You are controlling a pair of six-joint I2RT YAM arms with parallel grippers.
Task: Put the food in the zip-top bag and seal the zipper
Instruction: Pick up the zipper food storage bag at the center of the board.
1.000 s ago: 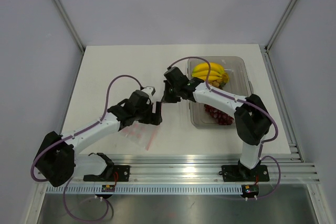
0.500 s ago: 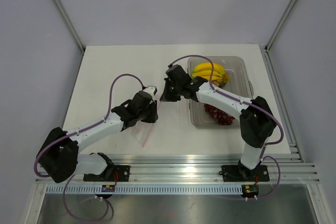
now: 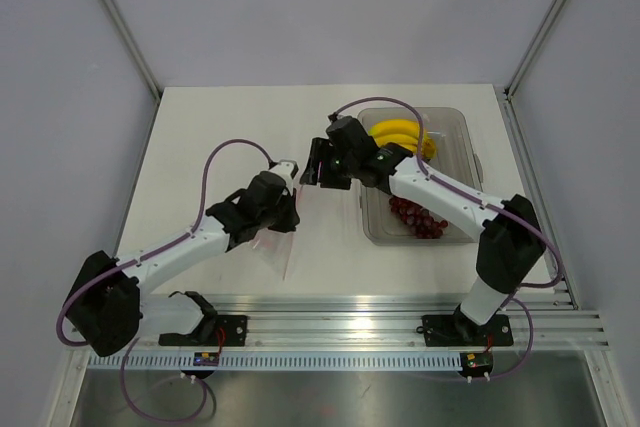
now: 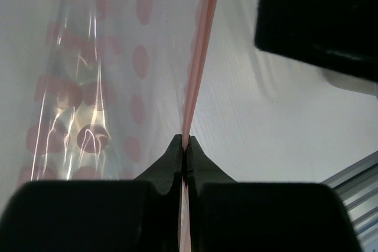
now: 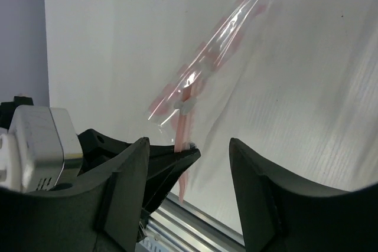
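The thin clear plastic bag with pink-red dots (image 4: pixel 88 87) was toward the white worktop's (image 3: pixel 200 127) near edge, its pink-red zipper strip (image 4: pixel 198 69) pinched in the left gripper's (image 4: pixel 184 151) closed jaws. The right gripper's (image 5: pixel 189 146) jaws stood wide apart, empty.

Right gripper (image 5: pixel 189 146), fingers wide apart, facing the clear dotted zip-top bag (image 5: pixel 208 57)

On the table (image 3: pixel 220 127), the tray (image 3: pixel 462 129) is set right of the zip-top bag (image 4: pixel 94 98); bananas (image 3: pixel 395 132) are laid at its far end, grapes (image 3: pixel 418 217) nearer.
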